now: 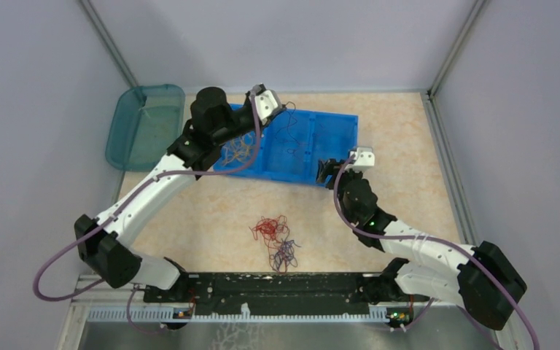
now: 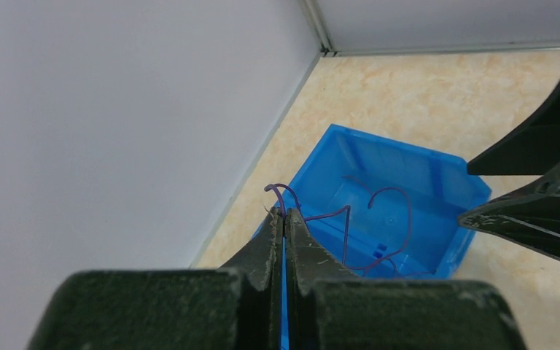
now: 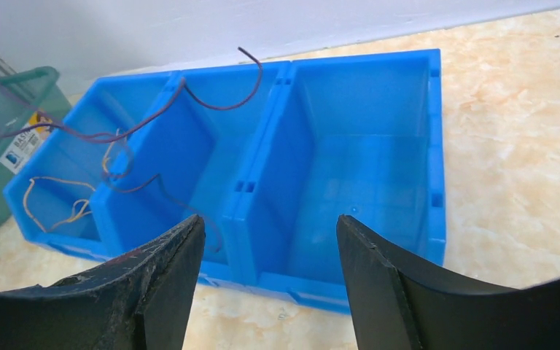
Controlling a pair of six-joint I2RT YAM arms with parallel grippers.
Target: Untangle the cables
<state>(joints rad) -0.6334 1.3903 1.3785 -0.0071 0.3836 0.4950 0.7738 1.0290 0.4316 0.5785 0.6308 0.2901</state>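
Left gripper (image 2: pixel 286 219) is pinching a dark purple cable (image 2: pixel 346 219) between fingers pressed tightly together. It is holding the cable raised above a blue bin, so the loose end is dangling down into the middle compartment. That placement suggests the cables are being sorted by colour.

From above, a pale marbled table (image 1: pixel 408 160) is filling the view, with both arms reaching away from its near edge. Near the far side, the blue bin (image 1: pixel 335 146) is lying lengthwise, split into three compartments. Just beside its left end, a teal tub (image 1: pixel 146 127) is sitting at the table's edge.

Right gripper (image 3: pixel 270 226) is hovering low at the bin's near right corner with its fingers spread wide and nothing between them. It is facing the right-hand compartment, apparently waiting clear of the other arm.

Between the arms, well apart from the bin, a small tangle (image 1: pixel 275 239) of red and purple-black cables is lying on the table, not yet separated. Several orange-yellow cables (image 1: pixel 237 149) are curling in the bin's left compartment. The job looks partly done, with the remaining knot calling for another pick.
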